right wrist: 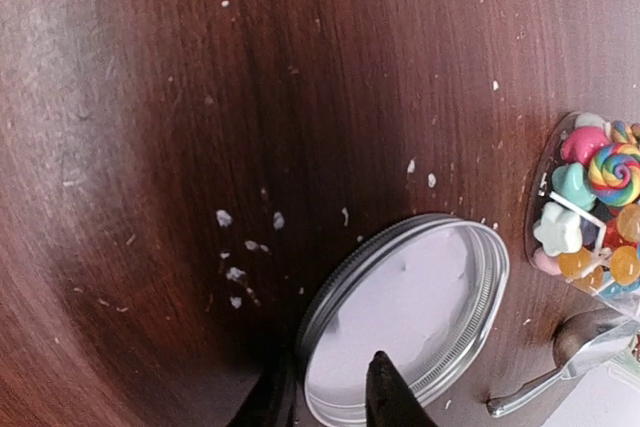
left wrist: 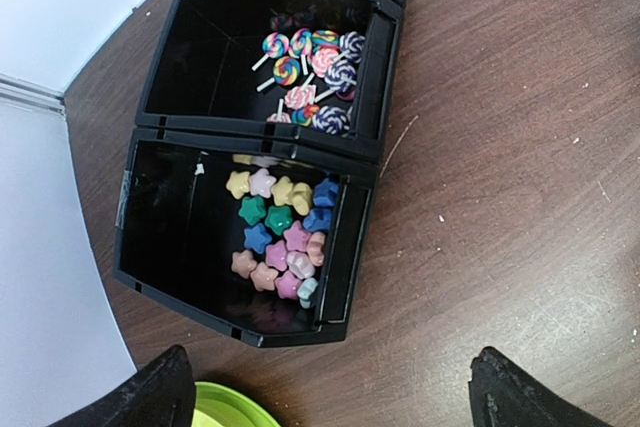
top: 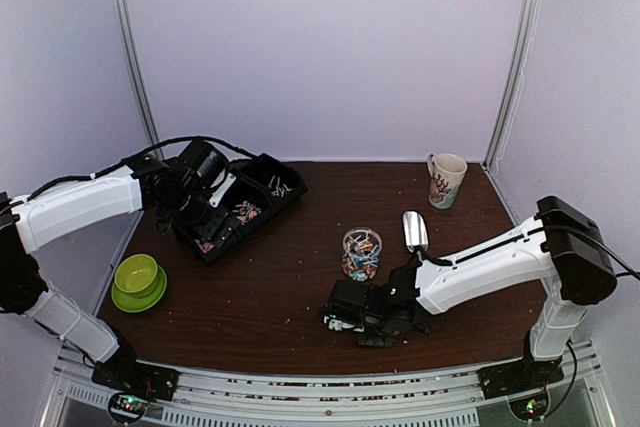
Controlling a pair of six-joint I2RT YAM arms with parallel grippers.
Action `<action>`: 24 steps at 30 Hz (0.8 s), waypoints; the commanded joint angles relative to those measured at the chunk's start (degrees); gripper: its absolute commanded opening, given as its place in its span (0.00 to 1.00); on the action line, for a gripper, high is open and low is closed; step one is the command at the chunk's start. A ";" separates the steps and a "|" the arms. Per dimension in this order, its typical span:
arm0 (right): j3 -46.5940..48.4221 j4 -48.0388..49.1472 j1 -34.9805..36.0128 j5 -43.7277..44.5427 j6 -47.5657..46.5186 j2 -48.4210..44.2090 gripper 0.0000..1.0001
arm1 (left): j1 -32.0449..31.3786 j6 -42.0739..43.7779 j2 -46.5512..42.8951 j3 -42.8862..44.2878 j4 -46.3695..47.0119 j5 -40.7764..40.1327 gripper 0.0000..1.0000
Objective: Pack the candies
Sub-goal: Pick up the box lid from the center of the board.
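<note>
Top external view: lowest in the frame, close to the table's (top: 300,337) near edge and right of centre, the right gripper (top: 348,319) lies low over the wood. On the right wrist view its fingers (right wrist: 385,397) stand narrowly apart, one over the inside of a flat silver lid (right wrist: 410,312), the other just outside its rim. Whether they pinch the rim or only straddle it I cannot tell. Pale crumbs (right wrist: 235,247) lie just left of the lid, and bare dark wood fills that frame's upper left.

Just beyond, at the right edge, a clear jar (right wrist: 590,212) holds candies (right wrist: 612,169): a swirl lollipop, stars and amber pieces. A metal spoon (right wrist: 560,362) lies near the lid at lower right.

At the top view's lower left, a green bowl (top: 137,273) sits on a green plate (top: 138,299) near the table's left edge. Open wood lies between it and the jar.

Farther back, upper left, a black tray (top: 262,187) lies slantwise, with the left gripper (top: 200,202) above it. The left wrist view shows its fingertips (left wrist: 160,392) spread wide at the bottom corners with nothing between them. Star candies crowd the right wall of the nearest compartment and lollipops that of the next, leaving each floor's left side open.

A mug (top: 446,179) stands near the far right corner, well apart.
</note>
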 commanded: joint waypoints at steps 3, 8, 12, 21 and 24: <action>2.53 -3.16 -1.08 -5.87 -0.96 2.47 0.17 | -0.23 0.78 -2.34 -0.73 1.81 0.11 0.98; 3.58 -5.16 -1.25 -7.43 -0.87 2.65 0.02 | -0.26 0.86 -2.65 -0.67 1.87 0.36 0.98; 4.54 -6.61 -1.25 -8.59 -0.56 2.19 0.00 | -0.24 1.11 -2.79 -0.72 1.94 0.88 0.98; 7.62 -10.47 -1.41 -16.55 -1.24 -3.59 0.00 | -0.25 5.74 -9.58 -3.67 7.43 9.41 0.98; 8.41 -10.39 -1.58 -21.11 -1.80 -7.31 0.00 | -0.30 8.18 -14.18 -6.26 11.76 14.74 0.98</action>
